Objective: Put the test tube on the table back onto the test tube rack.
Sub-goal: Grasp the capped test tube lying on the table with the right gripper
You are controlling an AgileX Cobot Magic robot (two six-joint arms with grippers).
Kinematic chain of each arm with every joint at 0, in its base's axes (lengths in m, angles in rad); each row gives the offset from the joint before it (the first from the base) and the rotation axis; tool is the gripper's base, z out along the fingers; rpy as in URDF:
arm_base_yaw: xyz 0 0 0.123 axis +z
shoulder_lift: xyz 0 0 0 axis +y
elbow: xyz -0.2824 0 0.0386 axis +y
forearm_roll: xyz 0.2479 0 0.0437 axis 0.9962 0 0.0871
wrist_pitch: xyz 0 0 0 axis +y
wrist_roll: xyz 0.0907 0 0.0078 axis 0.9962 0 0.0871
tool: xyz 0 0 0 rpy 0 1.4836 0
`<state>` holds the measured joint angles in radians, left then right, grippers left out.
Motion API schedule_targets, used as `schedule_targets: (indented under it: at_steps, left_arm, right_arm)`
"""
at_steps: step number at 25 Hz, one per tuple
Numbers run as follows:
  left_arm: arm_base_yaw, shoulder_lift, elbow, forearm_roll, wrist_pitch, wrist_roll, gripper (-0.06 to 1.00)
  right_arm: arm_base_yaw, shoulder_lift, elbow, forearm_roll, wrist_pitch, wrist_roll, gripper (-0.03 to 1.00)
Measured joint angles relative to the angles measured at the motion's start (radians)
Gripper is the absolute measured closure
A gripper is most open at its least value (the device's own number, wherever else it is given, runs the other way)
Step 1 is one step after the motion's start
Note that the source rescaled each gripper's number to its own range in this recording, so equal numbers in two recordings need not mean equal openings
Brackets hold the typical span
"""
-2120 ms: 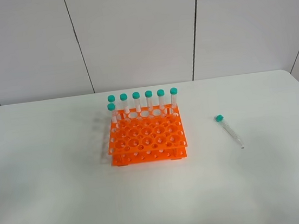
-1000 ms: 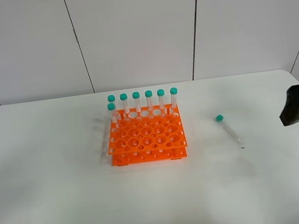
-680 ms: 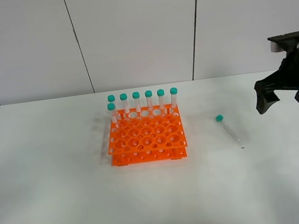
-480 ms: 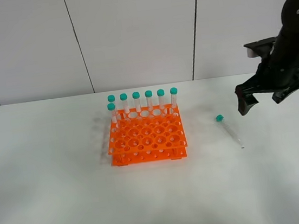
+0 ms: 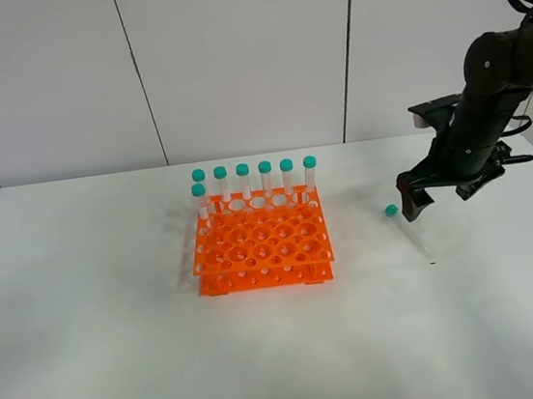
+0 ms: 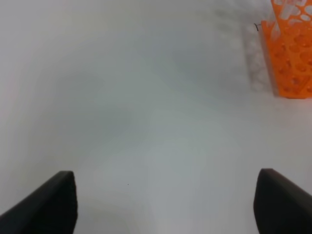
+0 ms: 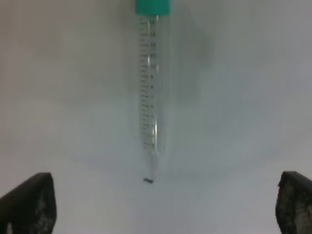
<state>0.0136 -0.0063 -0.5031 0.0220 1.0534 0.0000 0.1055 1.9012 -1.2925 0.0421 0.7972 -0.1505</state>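
The test tube point(image 5: 410, 233) lies on the white table point(image 5: 120, 354) right of the orange test tube rack point(image 5: 262, 246), teal cap toward the back, tip toward the front. The rack holds several identical capped tubes point(image 5: 266, 179) along its back row and back left. My right gripper point(image 5: 438, 194) hovers open just above and right of the lying tube. In the right wrist view the tube point(image 7: 152, 97) lies lengthwise ahead of the open right gripper point(image 7: 161, 204), centred between the fingers. My left gripper point(image 6: 165, 204) is open and empty over bare table; it does not show in the exterior view.
The left wrist view shows one corner of the rack point(image 6: 290, 58) far off to one side. Bare white table surrounds the rack and the tube. Grey wall panels point(image 5: 239, 57) stand behind the table's back edge.
The right arm has come in from the right edge and moved left and down, until its open gripper is over the lying tube. The tube and rack have not moved.
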Motion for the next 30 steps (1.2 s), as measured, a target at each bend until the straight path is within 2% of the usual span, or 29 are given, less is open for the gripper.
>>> schedule_targets:
  at_steps: [10, 21, 30]
  left_arm:
    - [0.000, 0.000, 0.000, 0.000, 0.000, 0.000, -0.06]
    - [0.000, 0.000, 0.000, 0.000, 0.000, 0.000, -0.06]
    - [0.000, 0.000, 0.000, 0.000, 0.000, 0.000, -0.06]
  right_arm:
    - [0.000, 0.077, -0.002, 0.068, -0.060, -0.062, -0.03]
    - [0.000, 0.173, -0.002, 0.078, -0.175, -0.029, -0.03]
    - [0.000, 0.215, -0.002, 0.078, -0.182, -0.018, -0.03]
